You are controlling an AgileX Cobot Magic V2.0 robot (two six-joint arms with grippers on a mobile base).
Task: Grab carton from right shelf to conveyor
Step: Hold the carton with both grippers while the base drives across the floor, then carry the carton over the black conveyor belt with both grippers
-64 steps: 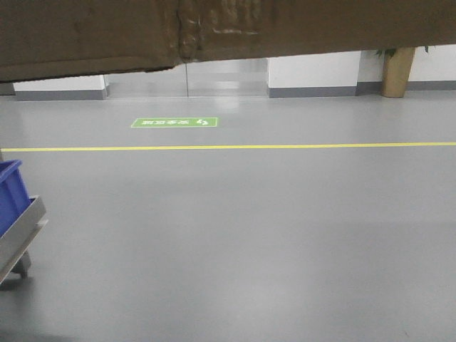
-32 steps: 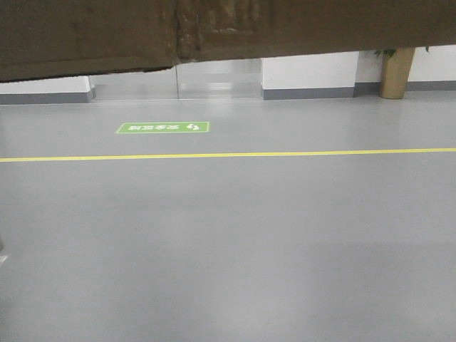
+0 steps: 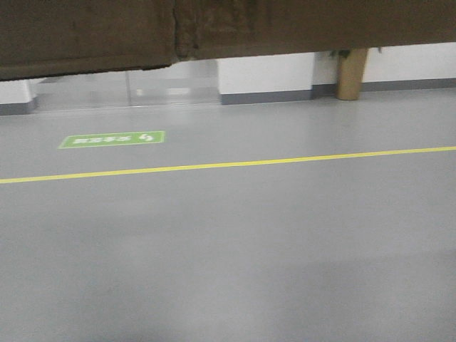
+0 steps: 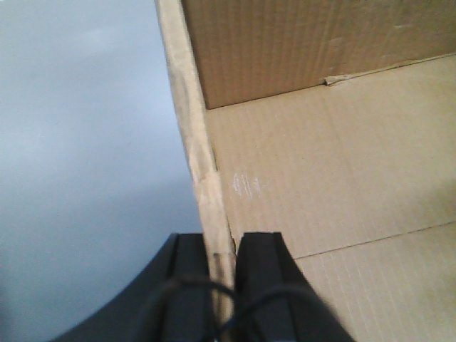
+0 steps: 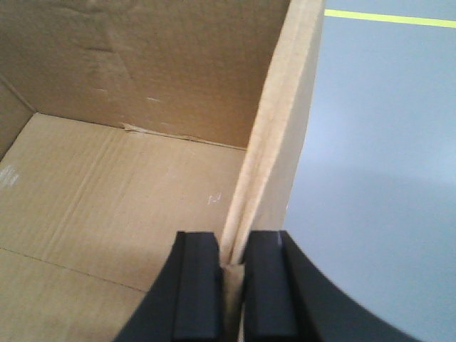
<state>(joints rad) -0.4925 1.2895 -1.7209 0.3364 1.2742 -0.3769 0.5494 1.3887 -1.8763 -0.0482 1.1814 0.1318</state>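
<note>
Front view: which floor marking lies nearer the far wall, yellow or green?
The green sign: a short rectangle beyond the long yellow line, on the side of the wall.

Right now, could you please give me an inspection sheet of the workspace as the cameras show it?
Surface: grey floor, smooth and bare; front view blurred.
Job's things: carton held off the floor, open-topped, empty inside; shelf and conveyor not in view.
Clutter: nothing seen.
Grippers: left gripper has its fingers shut on a carton side wall, one inside, one outside; right gripper likewise on the opposite wall.
Cables: thin dark cable looping over the left fingers.
Surroundings: yellow line, green floor sign, white wall with grey skirting, tan post.
</note>
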